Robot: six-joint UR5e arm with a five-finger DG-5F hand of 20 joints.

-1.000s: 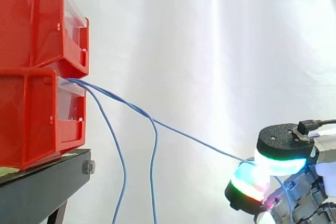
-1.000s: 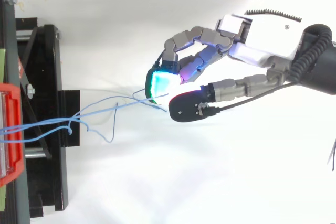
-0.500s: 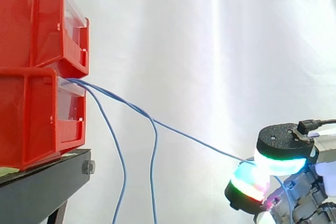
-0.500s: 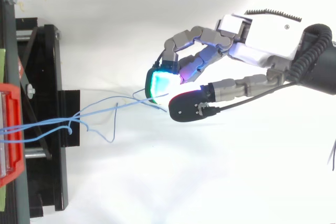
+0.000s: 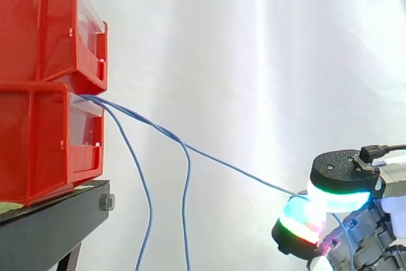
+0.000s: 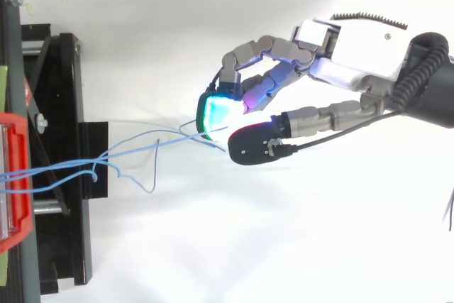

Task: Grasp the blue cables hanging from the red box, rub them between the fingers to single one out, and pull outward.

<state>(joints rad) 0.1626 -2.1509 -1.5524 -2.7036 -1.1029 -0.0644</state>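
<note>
White curtain behind; red box, the lower of two stacked, sits on a black stand at the left of the side view. Blue cables leave its front; two loose cables drop straight down; one taut cable slants down and away to my hand. My pads are curled together, pinching that taut cable between thumb and finger. Box lies opposite my fingertips, well apart; cable's long axis runs box to hand; my judgement: pull along that line, away from the box.
</note>
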